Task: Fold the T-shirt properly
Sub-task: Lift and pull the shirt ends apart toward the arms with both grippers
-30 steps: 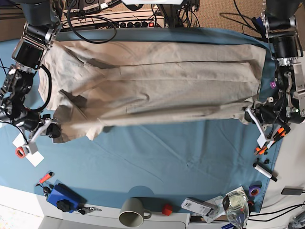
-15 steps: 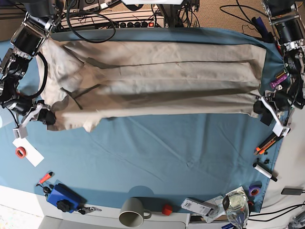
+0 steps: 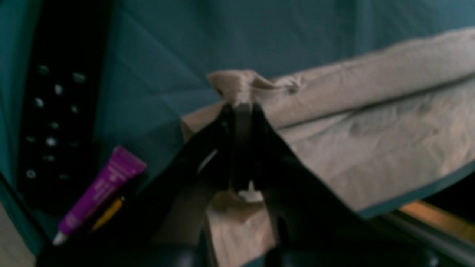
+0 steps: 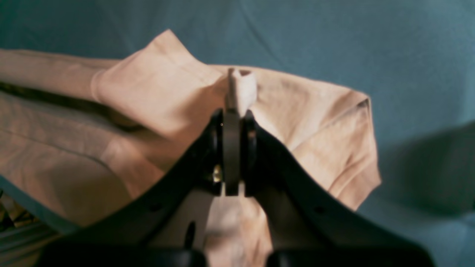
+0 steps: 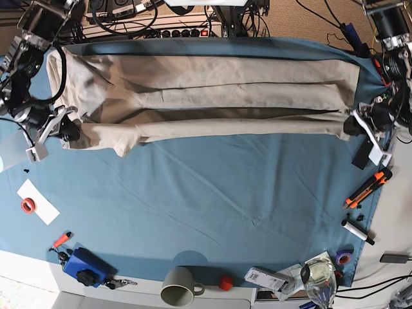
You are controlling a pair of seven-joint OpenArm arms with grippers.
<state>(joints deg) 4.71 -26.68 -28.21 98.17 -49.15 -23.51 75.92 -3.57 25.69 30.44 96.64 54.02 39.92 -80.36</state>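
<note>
Base view evenly bright and sharp, both wrist views dim, soft and blurred, dark foreground silhouettes

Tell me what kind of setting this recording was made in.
Probably a lab or workshop bench, not a home. A blue cloth covers the table under the T-shirt, a power strip and tangled cables run along the far edge, and markers lie about.

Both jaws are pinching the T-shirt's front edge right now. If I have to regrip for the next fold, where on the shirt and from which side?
Probably take the T-shirt again at the two ends of its near folded edge, about where the left gripper and right gripper pinch it now. Come in from the open blue cloth side: that edge lies long and straight across the table, with bare cloth in front.
</note>
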